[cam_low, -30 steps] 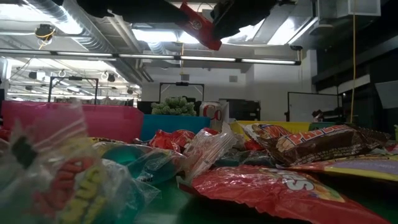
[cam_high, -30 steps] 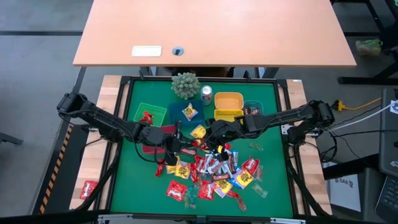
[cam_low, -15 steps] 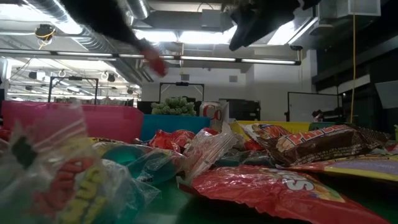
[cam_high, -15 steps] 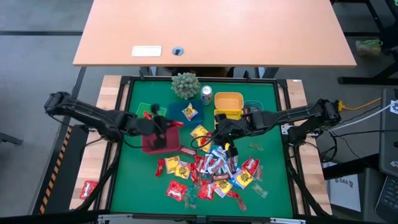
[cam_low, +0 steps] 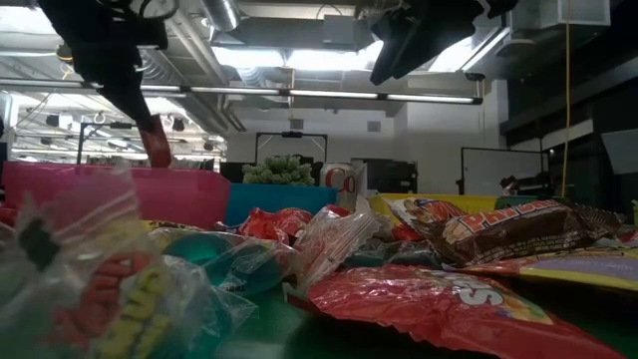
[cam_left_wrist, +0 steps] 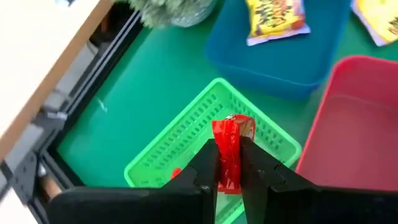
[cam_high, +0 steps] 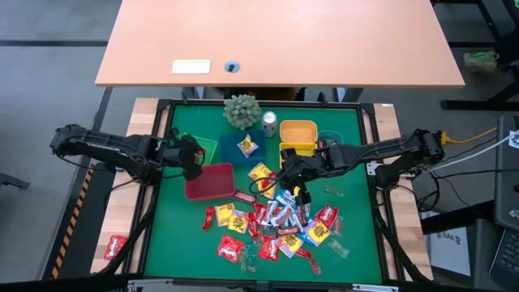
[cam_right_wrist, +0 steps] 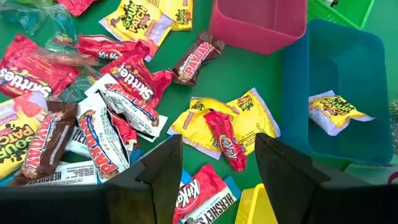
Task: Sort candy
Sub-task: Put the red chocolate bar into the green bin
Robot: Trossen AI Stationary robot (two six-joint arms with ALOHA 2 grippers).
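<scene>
A pile of candy in red, yellow, brown and white wrappers lies in the middle of the green mat. My left gripper hangs over the green bin, shut on one red candy. The green bin holds another red candy. Beside it stand a dark-red bin and a blue bin with a yellow candy in it. My right gripper stands open above the far edge of the pile, over a red candy lying on yellow ones. My left gripper pinches the red candy between its two fingers at the wrapper's near half; the rest sticks out past the fingertips. The fingers slant down from the table's left side. The candy is lifted clear and hangs below the fingers over the green bin.
A small potted plant and a silver can stand at the far edge, with a yellow bin to their right. One red candy lies outside the mat at the near left. A wooden table is beyond.
My left gripper has carried the red candy from over the pile's left edge toward the table's left and far side, past the dark-red bin to above the green bin, turning its wrist on the way. It has stayed shut on the candy.
</scene>
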